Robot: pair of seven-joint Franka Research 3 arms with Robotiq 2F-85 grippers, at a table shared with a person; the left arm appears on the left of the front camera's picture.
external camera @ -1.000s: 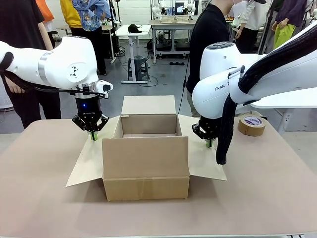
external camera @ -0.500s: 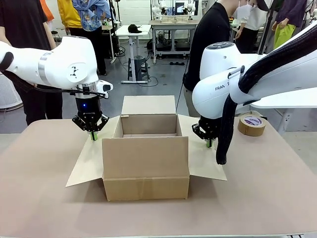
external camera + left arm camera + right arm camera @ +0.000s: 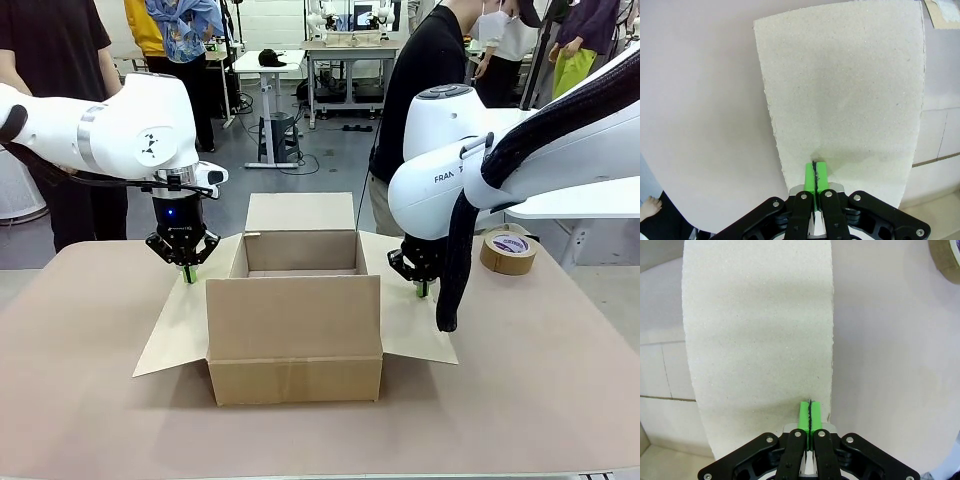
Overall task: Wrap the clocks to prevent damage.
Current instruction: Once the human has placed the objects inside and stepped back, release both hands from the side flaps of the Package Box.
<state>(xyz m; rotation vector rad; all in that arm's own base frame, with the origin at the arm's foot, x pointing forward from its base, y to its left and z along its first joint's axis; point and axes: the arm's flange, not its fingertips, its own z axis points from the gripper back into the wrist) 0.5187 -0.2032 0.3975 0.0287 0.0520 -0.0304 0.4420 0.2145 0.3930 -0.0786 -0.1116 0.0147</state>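
Our left gripper: pointed straight down, jaws pressed fully together. Our right gripper: pointed straight down, jaws likewise pressed together.

Grey floor beyond my brown table, a white workbench by the far wall, a dark stool ahead of me, a person in black standing near, flat indoor light.
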